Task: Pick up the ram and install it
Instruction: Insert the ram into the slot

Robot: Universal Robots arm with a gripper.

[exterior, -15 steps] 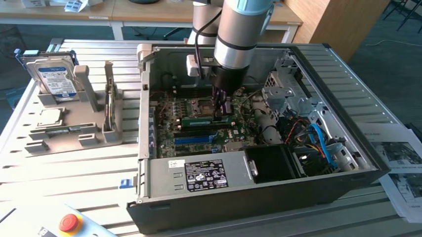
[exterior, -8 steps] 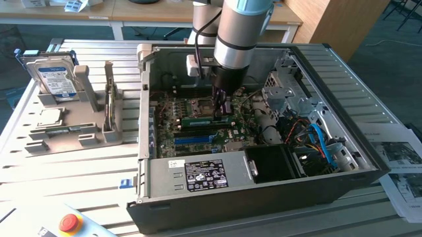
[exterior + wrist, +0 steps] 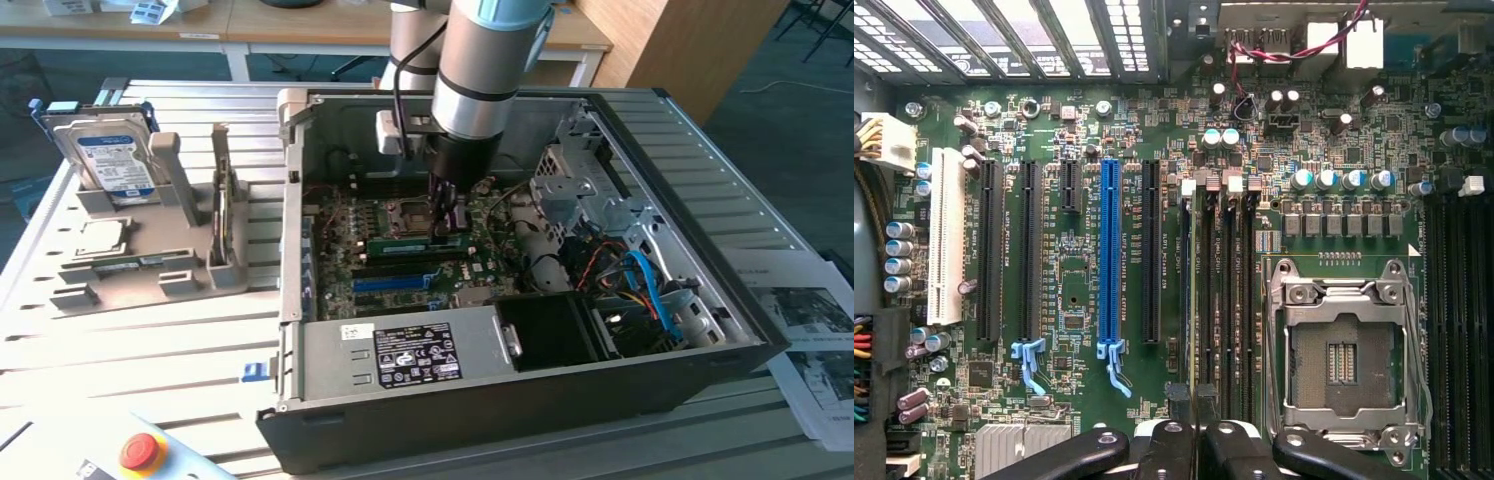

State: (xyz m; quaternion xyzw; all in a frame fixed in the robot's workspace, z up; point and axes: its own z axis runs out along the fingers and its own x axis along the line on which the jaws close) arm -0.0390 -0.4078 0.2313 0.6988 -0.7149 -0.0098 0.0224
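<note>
The worktop (image 3: 160, 330) is a bed of ribbed, pale metal slats running across the scene, and it shines brightest toward the exterior view's left. Beyond its far edge stand desks (image 3: 280, 25) with light wooden tops and white legs. At the far side, toward the exterior view's right, a tall wooden panel (image 3: 667, 50) rises at a slant. Past it the floor (image 3: 787, 120) is dark blue-grey carpet, with a thin pale cable (image 3: 801, 85) lying across it. Dark chair legs (image 3: 817, 20) stand in the far corner there.
</note>
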